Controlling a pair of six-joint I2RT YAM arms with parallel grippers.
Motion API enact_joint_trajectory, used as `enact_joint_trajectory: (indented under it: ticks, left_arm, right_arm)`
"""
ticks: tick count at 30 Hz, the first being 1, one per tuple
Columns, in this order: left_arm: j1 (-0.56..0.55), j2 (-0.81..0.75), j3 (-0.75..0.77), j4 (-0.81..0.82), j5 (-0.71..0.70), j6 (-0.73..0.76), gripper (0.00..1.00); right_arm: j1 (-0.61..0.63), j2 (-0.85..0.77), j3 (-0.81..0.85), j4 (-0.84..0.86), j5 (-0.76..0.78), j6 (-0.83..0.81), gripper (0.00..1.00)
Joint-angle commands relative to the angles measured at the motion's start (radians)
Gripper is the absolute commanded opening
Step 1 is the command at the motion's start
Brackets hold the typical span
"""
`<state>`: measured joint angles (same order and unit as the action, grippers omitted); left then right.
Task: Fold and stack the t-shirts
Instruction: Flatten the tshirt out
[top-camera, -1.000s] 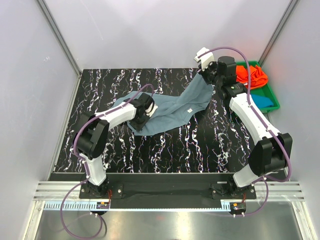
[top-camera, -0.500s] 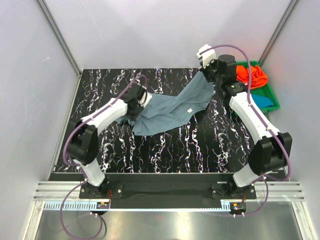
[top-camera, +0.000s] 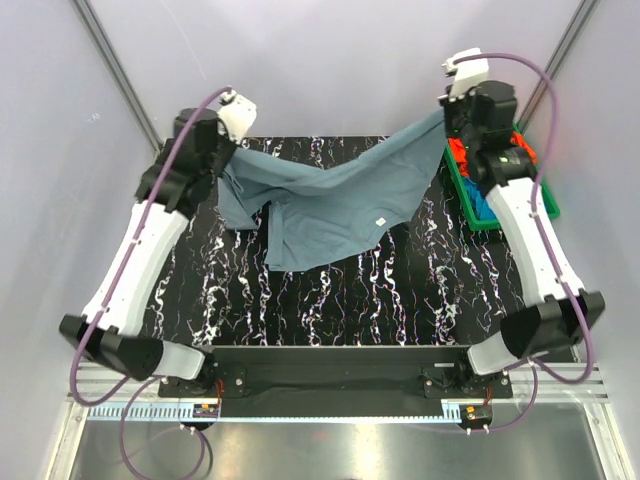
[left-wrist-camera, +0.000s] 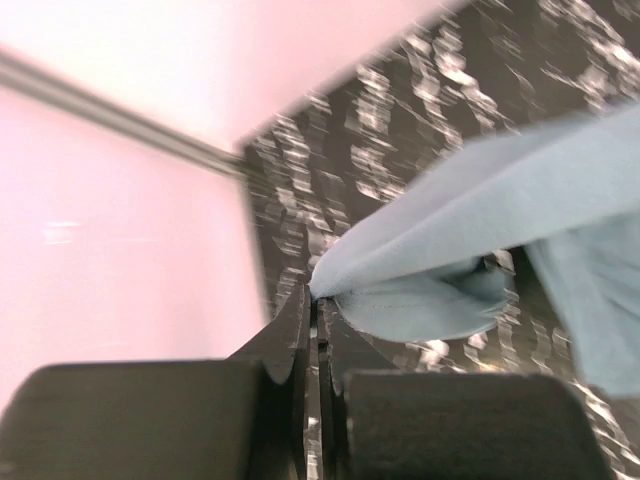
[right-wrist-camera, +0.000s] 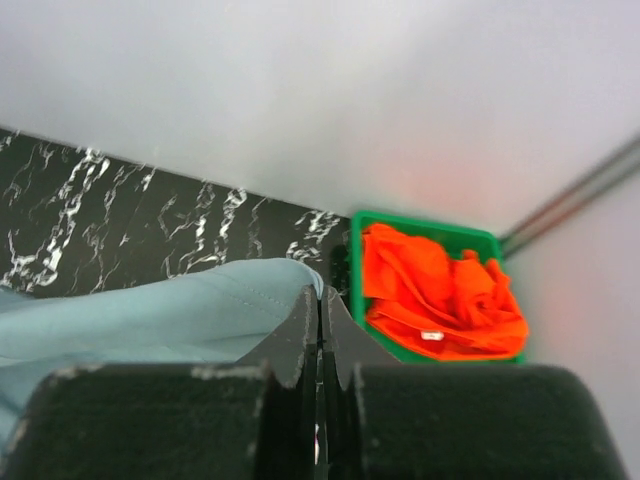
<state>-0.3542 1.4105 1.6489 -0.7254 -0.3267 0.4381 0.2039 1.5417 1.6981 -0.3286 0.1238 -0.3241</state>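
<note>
The grey-blue t-shirt (top-camera: 330, 200) hangs stretched between both grippers above the black marbled table, its lower part lying slack on it with a small white label (top-camera: 380, 221) showing. My left gripper (top-camera: 232, 150) is raised at the far left and shut on one edge of that t-shirt (left-wrist-camera: 450, 230), pinched at the fingertips of the left gripper (left-wrist-camera: 315, 295). My right gripper (top-camera: 445, 112) is raised at the far right, shut on the opposite edge (right-wrist-camera: 150, 310); the cloth is nipped at the tips of the right gripper (right-wrist-camera: 320, 295). The orange t-shirt (right-wrist-camera: 440, 290) and the teal-blue t-shirt (top-camera: 481, 205) lie in the tray.
A green tray (top-camera: 470, 222) stands at the table's far right, partly behind the right arm; in the right wrist view the tray (right-wrist-camera: 420, 222) lies just beyond the fingertips. Pale walls enclose the table on the left, back and right.
The left gripper closed on the t-shirt's left edge and lifted it up and to the far left. The right gripper rose too, lifting more of the shirt while its lower part stayed on the table.
</note>
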Motion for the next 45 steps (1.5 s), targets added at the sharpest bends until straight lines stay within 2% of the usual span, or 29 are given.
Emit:
enact_joint_trajectory:
  ticks: [1, 4, 7, 9, 10, 13, 16, 18, 20, 21, 22, 23, 26, 32, 37, 42, 45]
  left_arm:
    - [0.017, -0.097, 0.072, 0.069, -0.098, 0.111, 0.0]
    - [0.017, -0.169, 0.095, 0.106, -0.139, 0.137, 0.0]
    - [0.017, -0.211, 0.173, 0.072, -0.129, 0.136, 0.0]
    - [0.015, -0.245, 0.201, 0.055, -0.06, 0.163, 0.0]
    - [0.015, -0.284, 0.209, 0.032, -0.025, 0.172, 0.0]
    - [0.011, -0.385, 0.203, 0.021, 0.169, 0.227, 0.0]
    - [0.009, -0.449, 0.221, 0.015, 0.28, 0.243, 0.0]
    - [0.009, -0.417, 0.374, -0.075, 0.321, 0.187, 0.0]
    - [0.009, -0.331, 0.516, -0.239, 0.321, 0.156, 0.0]
    - [0.009, -0.306, 0.531, -0.285, 0.343, 0.149, 0.0]
    - [0.011, -0.282, 0.525, -0.351, 0.368, 0.152, 0.0]
    - [0.009, -0.278, 0.453, -0.362, 0.37, 0.155, 0.0]
    - [0.011, -0.266, 0.262, -0.342, 0.386, 0.131, 0.0]
    - [0.027, -0.128, 0.034, -0.319, 0.507, 0.048, 0.0]
    - [0.078, 0.06, -0.034, -0.266, 0.592, 0.008, 0.0]
    - [0.146, 0.262, -0.07, -0.197, 0.632, -0.001, 0.0]
    - [0.176, 0.393, -0.049, -0.162, 0.649, -0.025, 0.0]
  right_arm:
    - [-0.029, -0.158, 0.084, -0.024, 0.06, 0.04, 0.0]
    - [-0.034, -0.239, 0.144, -0.096, 0.033, 0.078, 0.0]
    - [-0.034, -0.31, 0.23, -0.177, -0.019, 0.143, 0.0]
    - [-0.032, -0.36, 0.262, -0.245, -0.082, 0.171, 0.0]
    - [-0.034, -0.382, 0.262, -0.263, -0.167, 0.178, 0.0]
    - [-0.034, -0.483, 0.213, -0.299, -0.306, 0.201, 0.0]
    - [-0.034, -0.56, 0.213, -0.357, -0.361, 0.226, 0.0]
    - [-0.04, -0.58, 0.236, -0.398, -0.377, 0.232, 0.0]
    - [-0.063, -0.591, 0.232, -0.411, -0.363, 0.221, 0.0]
    - [-0.063, -0.585, 0.238, -0.414, -0.351, 0.214, 0.0]
    - [-0.063, -0.578, 0.244, -0.415, -0.346, 0.197, 0.0]
    - [-0.063, -0.562, 0.245, -0.406, -0.336, 0.192, 0.0]
    - [-0.069, -0.508, 0.259, -0.382, -0.294, 0.175, 0.0]
    - [-0.069, -0.419, 0.184, -0.293, -0.236, 0.12, 0.0]
    - [-0.069, -0.319, 0.039, -0.158, -0.204, 0.073, 0.0]
    - [-0.067, -0.137, -0.099, -0.037, -0.236, 0.057, 0.0]
    - [-0.066, -0.007, -0.117, 0.026, -0.259, 0.046, 0.0]
